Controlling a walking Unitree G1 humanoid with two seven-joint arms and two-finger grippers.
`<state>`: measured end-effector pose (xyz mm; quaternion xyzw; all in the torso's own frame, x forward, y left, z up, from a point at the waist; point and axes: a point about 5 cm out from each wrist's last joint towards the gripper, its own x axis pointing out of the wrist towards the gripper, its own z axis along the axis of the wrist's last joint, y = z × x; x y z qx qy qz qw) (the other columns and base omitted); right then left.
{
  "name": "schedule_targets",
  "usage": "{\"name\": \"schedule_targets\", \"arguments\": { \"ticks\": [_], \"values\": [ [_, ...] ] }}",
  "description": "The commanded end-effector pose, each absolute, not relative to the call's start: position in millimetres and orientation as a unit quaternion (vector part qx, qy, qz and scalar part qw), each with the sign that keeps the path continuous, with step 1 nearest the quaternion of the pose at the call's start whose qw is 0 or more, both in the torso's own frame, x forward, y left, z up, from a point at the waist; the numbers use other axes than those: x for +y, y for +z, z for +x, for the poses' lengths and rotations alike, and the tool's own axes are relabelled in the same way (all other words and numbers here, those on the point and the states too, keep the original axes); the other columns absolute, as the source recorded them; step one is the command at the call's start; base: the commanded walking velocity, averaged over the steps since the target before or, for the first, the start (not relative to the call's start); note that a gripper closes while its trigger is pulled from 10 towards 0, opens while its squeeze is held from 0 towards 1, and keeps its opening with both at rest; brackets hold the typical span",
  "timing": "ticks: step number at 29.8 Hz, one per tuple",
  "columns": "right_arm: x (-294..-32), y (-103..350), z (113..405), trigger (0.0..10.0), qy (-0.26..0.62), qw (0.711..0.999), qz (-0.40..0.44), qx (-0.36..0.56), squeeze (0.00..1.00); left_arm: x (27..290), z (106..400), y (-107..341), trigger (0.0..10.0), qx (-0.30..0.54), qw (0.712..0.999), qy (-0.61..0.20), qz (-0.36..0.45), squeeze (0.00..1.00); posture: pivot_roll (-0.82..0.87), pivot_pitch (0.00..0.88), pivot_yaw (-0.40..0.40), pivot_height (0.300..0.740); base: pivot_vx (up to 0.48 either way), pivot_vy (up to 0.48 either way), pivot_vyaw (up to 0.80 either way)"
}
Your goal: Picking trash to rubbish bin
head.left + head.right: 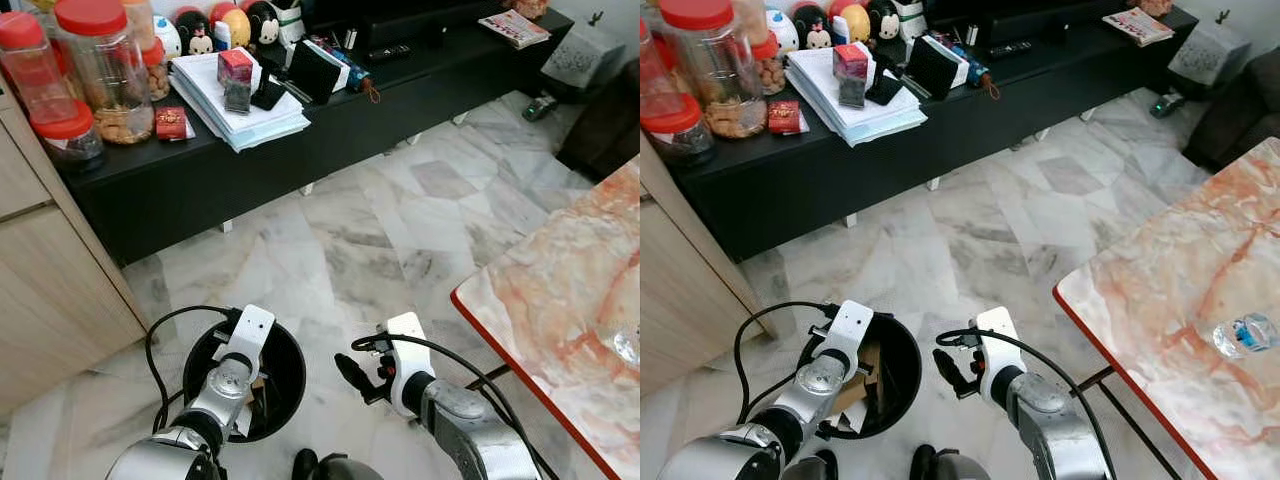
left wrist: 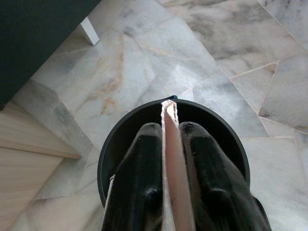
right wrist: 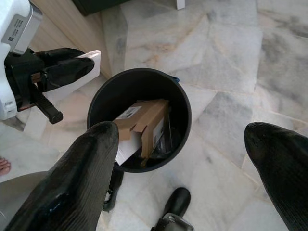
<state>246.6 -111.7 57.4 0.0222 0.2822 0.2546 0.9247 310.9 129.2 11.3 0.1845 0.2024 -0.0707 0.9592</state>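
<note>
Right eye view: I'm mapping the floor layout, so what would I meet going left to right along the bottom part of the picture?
Left gripper holding a flat card over the black rubbish bin → right gripper, jaws open → marble-top table → plastic bottle lying on it.

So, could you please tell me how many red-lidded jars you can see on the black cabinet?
At least 4, all at the cabinet's left end: a tall one, one at the picture's edge, a short one in front, and a small one behind the tall one. Others may be hidden behind them.
</note>
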Motion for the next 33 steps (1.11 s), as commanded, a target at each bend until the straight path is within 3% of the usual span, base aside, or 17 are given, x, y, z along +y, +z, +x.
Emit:
{"name": "schedule_targets", "arguments": {
  "ticks": [1, 21, 22, 27, 33],
  "values": [
    [-115.6, 57.3, 243.7, 10.0, 0.247, 0.925, 0.02, 0.287, 0.0, 125.1, 308.7, 9.1, 10.0, 0.205, 0.959, -0.075, 0.18, 1.0, -0.04, 0.235, -0.239, 0.74, 0.0, 0.0, 0.0],
    [-116.9, 58.6, 245.3, 10.0, 0.241, 0.928, 0.022, 0.284, 0.0, 124.9, 309.6, 10.0, 10.0, 0.204, 0.959, -0.079, 0.182, 1.0, -0.03, 0.232, -0.235, 0.74, 0.0, 0.0, 0.0],
    [-116.8, 58.6, 245.9, 10.0, 0.24, 0.929, 0.023, 0.281, 0.0, 124.8, 309.3, 9.7, 10.0, 0.204, 0.958, -0.08, 0.184, 0.0, -0.03, 0.231, -0.233, 0.74, 0.0, 0.0, 0.0],
    [-124.2, 74.6, 260.2, 10.0, 0.209, 0.96, 0.008, 0.184, 0.0, 125.4, 304.3, 6.9, 10.0, 0.193, 0.964, -0.075, 0.167, 0.0, -0.03, 0.224, -0.22, 0.74, 0.0, 0.0, 0.0],
    [-117.1, 86.7, 265.4, 10.0, 0.226, 0.964, 0.02, 0.136, 0.0, 133.2, 306.6, 15.7, 10.0, 0.145, 0.981, -0.031, 0.127, 0.0, 0.0, 0.214, -0.207, 0.74, 0.0, 0.0, 0.0]
  ]
}}
